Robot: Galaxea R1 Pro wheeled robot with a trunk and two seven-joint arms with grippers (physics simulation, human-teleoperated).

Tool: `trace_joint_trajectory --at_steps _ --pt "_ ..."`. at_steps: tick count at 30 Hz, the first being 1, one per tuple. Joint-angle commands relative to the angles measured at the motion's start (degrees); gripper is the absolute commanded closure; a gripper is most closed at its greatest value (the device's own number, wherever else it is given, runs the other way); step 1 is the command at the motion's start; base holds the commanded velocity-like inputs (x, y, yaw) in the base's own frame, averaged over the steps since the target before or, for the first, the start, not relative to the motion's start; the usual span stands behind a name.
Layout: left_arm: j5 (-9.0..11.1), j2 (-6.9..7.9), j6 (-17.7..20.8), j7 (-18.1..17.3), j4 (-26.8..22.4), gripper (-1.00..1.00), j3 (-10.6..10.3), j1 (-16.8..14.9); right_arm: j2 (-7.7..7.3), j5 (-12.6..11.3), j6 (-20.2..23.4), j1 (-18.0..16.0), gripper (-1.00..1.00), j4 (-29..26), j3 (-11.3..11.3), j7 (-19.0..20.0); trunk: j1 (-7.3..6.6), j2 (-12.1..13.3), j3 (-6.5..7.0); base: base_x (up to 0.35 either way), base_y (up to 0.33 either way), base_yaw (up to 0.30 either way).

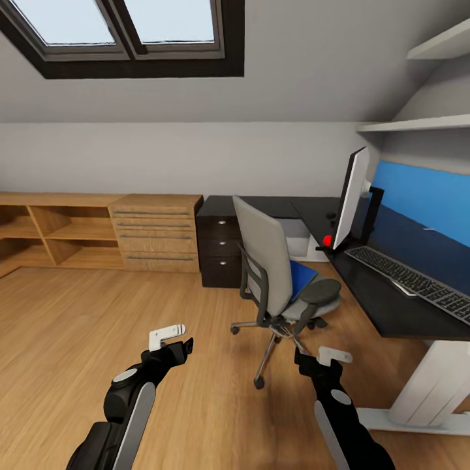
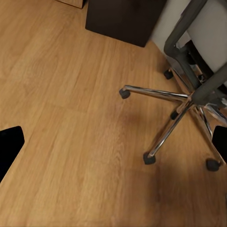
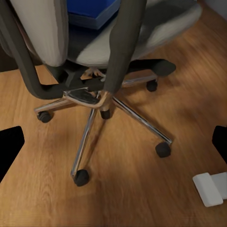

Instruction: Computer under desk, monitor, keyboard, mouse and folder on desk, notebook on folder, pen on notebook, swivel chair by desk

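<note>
Head view puts us at the swivel chair (image 1: 281, 274), its back toward us, with the blue folder (image 1: 301, 275) lying on the seat at about 1 o'clock from our arms. We judge both arms are held low and forward for the approach, since the folder has to go from seat to desk (image 1: 385, 307). Our left gripper (image 1: 171, 339) and right gripper (image 1: 323, 358) carry nothing; both wrist views show dark fingertips at opposite edges, so the jaws stand wide apart. On the desk at 2 o'clock the monitor (image 1: 351, 196) stands beside the keyboard (image 1: 418, 282), before the blue back panel. At 10 o'clock, low wooden cabinets (image 1: 98, 232) line the grey wall under dark-framed skylights; a dark drawer cabinet (image 1: 220, 251) sits at 12. Light wood floor (image 1: 98, 326) runs throughout
</note>
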Motion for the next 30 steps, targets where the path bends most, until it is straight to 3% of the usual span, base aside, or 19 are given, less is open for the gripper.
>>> trace_joint_trajectory --at_steps 1,12,22,30 --pt "0.6 0.0 0.2 0.5 -0.1 -1.0 0.0 0.0 -0.03 -0.5 -0.1 0.0 -1.0 0.2 0.1 -0.4 0.22 -0.4 -0.24 0.0 0.0 0.0" --pt "0.6 0.0 0.2 0.6 -0.1 -1.0 0.0 0.0 -0.03 -0.5 -3.2 0.0 -1.0 1.8 0.2 -0.4 2.63 -4.9 -2.18 0.0 0.0 -0.009" --pt "0.4 0.16 0.1 0.6 -0.1 -1.0 0.1 0.0 -0.05 -0.5 -3.5 0.0 -1.0 2.5 0.2 -0.3 4.83 -8.9 -3.53 0.0 0.0 -0.187" --pt "0.3 0.17 0.1 0.6 -0.1 -1.0 0.1 0.0 -0.03 -0.4 -4.4 0.0 -1.0 3.2 0.3 -0.2 6.59 -12.1 -4.9 0.0 0.0 -0.048"
